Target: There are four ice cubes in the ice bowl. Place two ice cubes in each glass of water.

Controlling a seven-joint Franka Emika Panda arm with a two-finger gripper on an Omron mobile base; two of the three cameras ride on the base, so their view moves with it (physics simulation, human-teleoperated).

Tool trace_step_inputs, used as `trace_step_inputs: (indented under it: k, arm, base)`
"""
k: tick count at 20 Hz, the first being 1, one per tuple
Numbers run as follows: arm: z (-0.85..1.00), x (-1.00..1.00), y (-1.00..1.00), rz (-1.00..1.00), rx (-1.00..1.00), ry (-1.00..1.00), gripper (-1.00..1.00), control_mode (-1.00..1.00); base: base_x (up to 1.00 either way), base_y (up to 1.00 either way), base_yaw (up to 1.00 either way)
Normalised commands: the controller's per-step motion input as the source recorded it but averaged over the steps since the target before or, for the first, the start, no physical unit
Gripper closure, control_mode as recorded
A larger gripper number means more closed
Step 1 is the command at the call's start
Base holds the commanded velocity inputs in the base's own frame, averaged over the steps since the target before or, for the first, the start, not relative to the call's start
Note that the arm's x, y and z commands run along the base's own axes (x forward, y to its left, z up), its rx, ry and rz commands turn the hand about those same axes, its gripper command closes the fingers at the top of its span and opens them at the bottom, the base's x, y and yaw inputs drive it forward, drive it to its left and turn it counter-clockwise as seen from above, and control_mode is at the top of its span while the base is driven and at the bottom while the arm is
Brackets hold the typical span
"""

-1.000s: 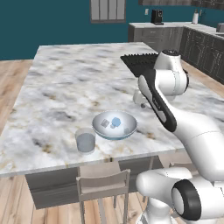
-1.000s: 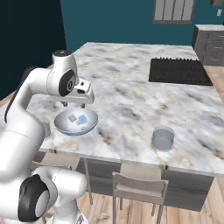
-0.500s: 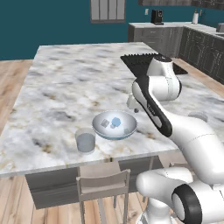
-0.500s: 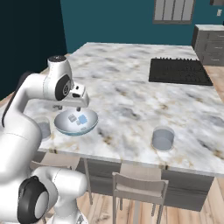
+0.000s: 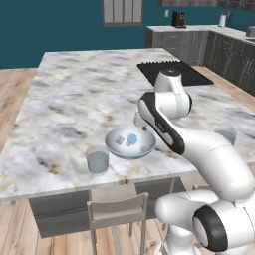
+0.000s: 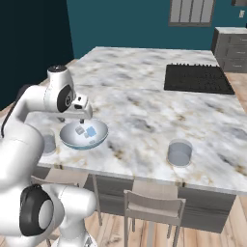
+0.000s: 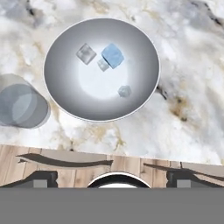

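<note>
The ice bowl (image 7: 144,46) sits near the front edge of the marbled surface (image 5: 74,99) with all four ice cubes (image 7: 113,55) in it — none has reached a glass, so the task reads as barely begun. In the hand view the bowl lies straight ahead of the jaws, the cubes clustered toward its middle, three greyish and one bluer. The jaws (image 7: 112,179) stand wide and hold nothing, poised above the bowl as though to come down on a single cube. One glass of water (image 7: 22,107) stands just beside the bowl, off to one side of the jaws; the second glass (image 6: 179,152) waits well apart along the same edge, far from the jaws. The wide stance likely suits a pick from above — the cubes are tiny and two nearly touch, so a clean single grab may prove fiddly.
</note>
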Motion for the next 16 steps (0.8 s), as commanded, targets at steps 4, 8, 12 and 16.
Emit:
trace_step_inputs:
  k: [4, 8, 12, 16]
  arm:
    - [-0.32, 0.31, 0.1, 0.02, -0.12, 0.1, -1.0, -1.0]
    - [-0.34, 0.32, 0.05, 0.04, -0.05, 0.04, -1.0, -1.0]
    - [-0.43, 0.27, 0.0, 0.06, 0.0, 0.02, -1.0, -1.0]
    - [-0.45, 0.24, 0.0, 0.07, 0.0, 0.02, -1.0, -1.0]
  base:
    - [0.0, 0.0, 0.0]
    - [0.0, 0.0, 0.0]
    - [0.0, 0.0, 0.0]
    - [0.0, 0.0, 0.0]
